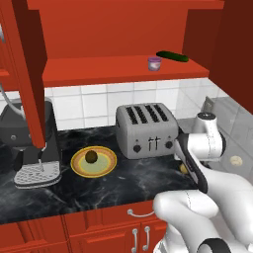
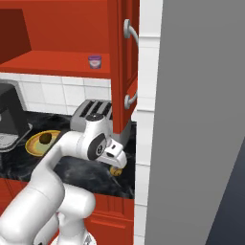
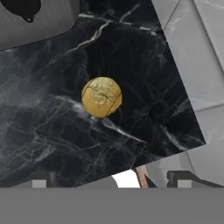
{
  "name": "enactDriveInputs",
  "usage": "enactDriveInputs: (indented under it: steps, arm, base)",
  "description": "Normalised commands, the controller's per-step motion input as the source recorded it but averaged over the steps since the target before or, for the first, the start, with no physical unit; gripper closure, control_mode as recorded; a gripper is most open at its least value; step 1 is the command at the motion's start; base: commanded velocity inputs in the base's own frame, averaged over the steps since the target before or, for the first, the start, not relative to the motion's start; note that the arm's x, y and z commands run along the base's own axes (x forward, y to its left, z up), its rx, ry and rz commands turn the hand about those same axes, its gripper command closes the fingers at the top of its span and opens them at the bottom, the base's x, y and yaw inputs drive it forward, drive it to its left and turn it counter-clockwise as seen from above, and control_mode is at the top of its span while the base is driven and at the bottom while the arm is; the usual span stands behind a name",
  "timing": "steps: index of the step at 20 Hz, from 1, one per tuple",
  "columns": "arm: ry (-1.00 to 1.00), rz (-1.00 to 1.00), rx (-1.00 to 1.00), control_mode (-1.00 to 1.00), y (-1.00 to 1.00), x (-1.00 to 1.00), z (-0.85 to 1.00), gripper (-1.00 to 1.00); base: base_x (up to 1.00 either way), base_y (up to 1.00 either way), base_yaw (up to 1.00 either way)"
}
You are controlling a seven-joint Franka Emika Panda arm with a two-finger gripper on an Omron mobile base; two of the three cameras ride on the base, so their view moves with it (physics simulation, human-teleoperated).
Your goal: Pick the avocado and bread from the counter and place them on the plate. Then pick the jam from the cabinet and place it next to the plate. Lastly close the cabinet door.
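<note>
Bread [image 3: 101, 97] alone on open counter [image 3: 52, 131]

Arm: white, rose from the lower right of the left base view and bent forward and down at the elbow.
Wrist: angled downward, mid-right of that frame.
Fingers [image 3: 39, 180]: spread wide, holding nothing.

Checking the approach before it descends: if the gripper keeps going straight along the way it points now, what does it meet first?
Most likely the bread, lying alone on the black counter right of the toaster. The hand view looks down on it, near centre, with the gripper jaws open and nothing between. Depth is unclear.
</note>
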Motion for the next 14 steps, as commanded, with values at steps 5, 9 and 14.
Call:
enactDriveInputs:
  steps: [5, 9, 14]
  arm:
    - [0.0, 0.0, 0.0, -1.0, -0.15, 0.25, -0.17, -1.0]
    - [0.0, 0.0, 0.0, -1.0, 0.0, 0.23, -0.25, -1.0]
    - [0.0, 0.0, 0.0, -1.0, 0.0, 0.17, -0.31, -1.0]
  base:
    - [0.0, 0.0, 0.0]
    - [0.0, 0.0, 0.0]
    - [0.0, 0.0, 0.0]
